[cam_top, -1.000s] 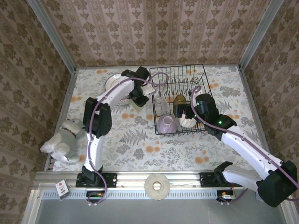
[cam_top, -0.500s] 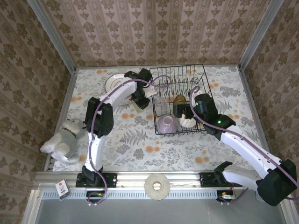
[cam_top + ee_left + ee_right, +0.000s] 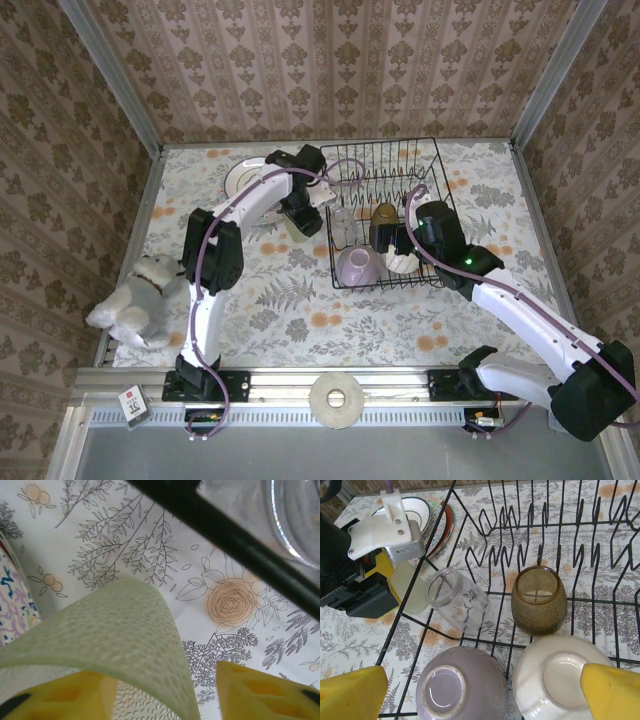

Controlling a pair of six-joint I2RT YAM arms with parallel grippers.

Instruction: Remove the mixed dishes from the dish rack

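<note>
The black wire dish rack (image 3: 436, 190) holds an upturned lilac bowl (image 3: 462, 687), an upturned cream bowl (image 3: 555, 675), an amber cup (image 3: 538, 600) and a small clear glass (image 3: 457, 600) on its side. My right gripper (image 3: 482, 677) hangs open just above the two bowls, holding nothing. Left of the rack, my left gripper (image 3: 165, 680) is low over the tablecloth with its jaws apart around the pale green tumbler (image 3: 115, 625). The right finger stands clear of the tumbler's wall. Stacked plates (image 3: 243, 178) lie on the cloth behind the left gripper.
A rack wire (image 3: 225, 530) runs close in front of the left gripper. A white plush dog (image 3: 135, 300) sits at the table's left edge. A pale ring-shaped disc (image 3: 336, 398) lies on the front rail. Flowered cloth spreads in front of the rack.
The left jaws have opened off the pale green tumbler beside the rack. The left wrist shifted slightly toward the rack. The right arm has stayed put.
</note>
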